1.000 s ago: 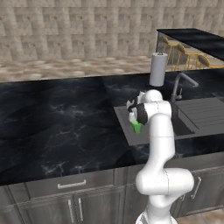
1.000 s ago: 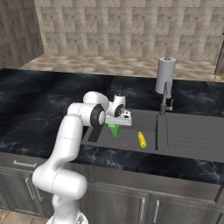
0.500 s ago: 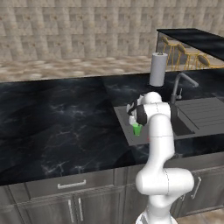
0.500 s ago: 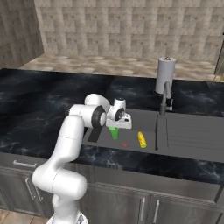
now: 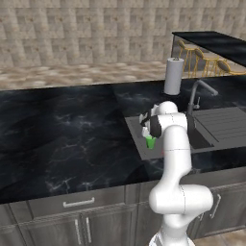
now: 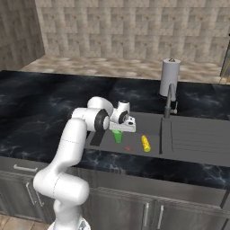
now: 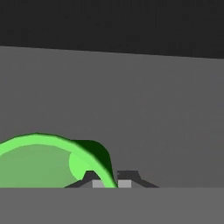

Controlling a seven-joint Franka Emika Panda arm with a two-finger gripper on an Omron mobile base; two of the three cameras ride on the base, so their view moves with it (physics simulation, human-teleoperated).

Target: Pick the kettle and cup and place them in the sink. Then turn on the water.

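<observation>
Two-finger gripper (image 6: pixel 120 131) pinched nearly shut on the rim of the small bright green tapered tumbler (image 6: pixel 117 136); in the hand view the dark fingertips (image 7: pixel 124 178) sit either side of the green wall (image 7: pixel 104 168). Cup hangs directly below the hand, long axis roughly upright, mouth up, inside the grey rectangular recessed sink basin (image 6: pixel 134 123), toward its left end. From the right base view its foot looks close to the basin floor; contact cannot be told. Judgement: release is straight down. Small yellow object (image 6: pixel 145 143) lies to the right, apart.
</observation>
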